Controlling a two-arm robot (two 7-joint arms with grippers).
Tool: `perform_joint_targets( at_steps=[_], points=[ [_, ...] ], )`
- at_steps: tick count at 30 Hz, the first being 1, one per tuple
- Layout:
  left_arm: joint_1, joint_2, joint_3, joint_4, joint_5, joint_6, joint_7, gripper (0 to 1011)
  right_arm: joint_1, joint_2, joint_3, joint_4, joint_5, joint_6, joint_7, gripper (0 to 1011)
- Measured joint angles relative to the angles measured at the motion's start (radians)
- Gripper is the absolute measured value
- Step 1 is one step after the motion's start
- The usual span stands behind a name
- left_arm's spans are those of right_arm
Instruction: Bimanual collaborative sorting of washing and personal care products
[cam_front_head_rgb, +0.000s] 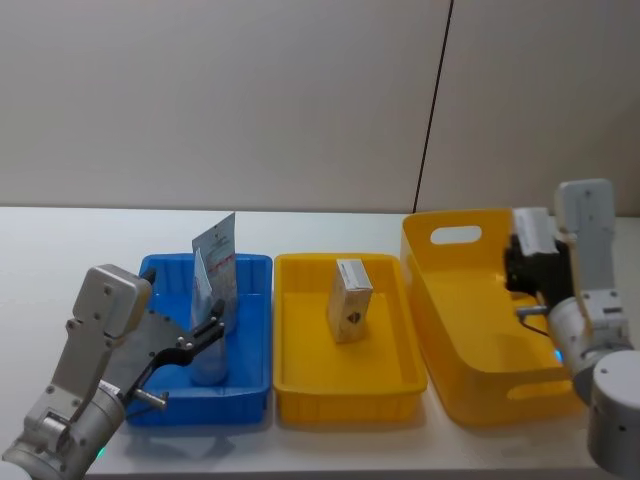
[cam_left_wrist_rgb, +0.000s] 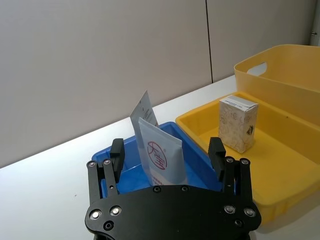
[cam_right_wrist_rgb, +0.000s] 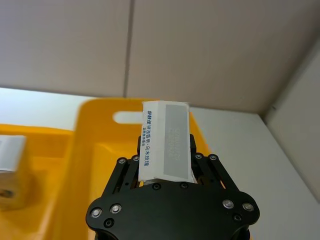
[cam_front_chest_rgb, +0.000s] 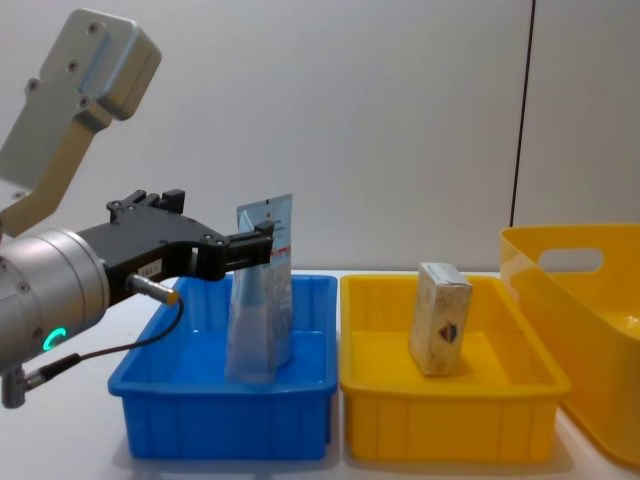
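Two pale-blue squeeze tubes (cam_front_head_rgb: 215, 275) stand upright in the blue tray (cam_front_head_rgb: 250, 385). My left gripper (cam_front_head_rgb: 208, 335) is open at the tray. In the left wrist view its fingers (cam_left_wrist_rgb: 117, 152) flank the front tube (cam_left_wrist_rgb: 161, 157) without touching it, and the other tube (cam_left_wrist_rgb: 145, 107) stands behind. A beige carton (cam_front_head_rgb: 348, 300) with a dark round logo stands in the yellow tray (cam_front_head_rgb: 345, 390). My right gripper (cam_front_head_rgb: 525, 252) is shut on a white-and-grey carton (cam_right_wrist_rgb: 165, 140), held above the big yellow basket (cam_front_head_rgb: 470, 330).
The trays and the basket stand side by side near the front edge of the white table (cam_front_head_rgb: 60, 250). A grey wall rises close behind. Bare tabletop lies left of the blue tray and behind all three containers.
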Motion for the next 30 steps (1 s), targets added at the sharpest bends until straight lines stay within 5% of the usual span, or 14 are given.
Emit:
perform_joint_targets(
  at_steps=[18, 30],
  points=[
    [0.000, 0.000, 0.000, 0.000, 0.000, 0.000, 0.000, 1001, 0.035, 0.016, 0.098, 0.155, -0.024, 0.044, -0.074, 397],
    [0.000, 0.000, 0.000, 0.000, 0.000, 0.000, 0.000, 1001, 0.044, 0.020, 0.121, 0.194, -0.029, 0.052, -0.090, 799]
  ],
)
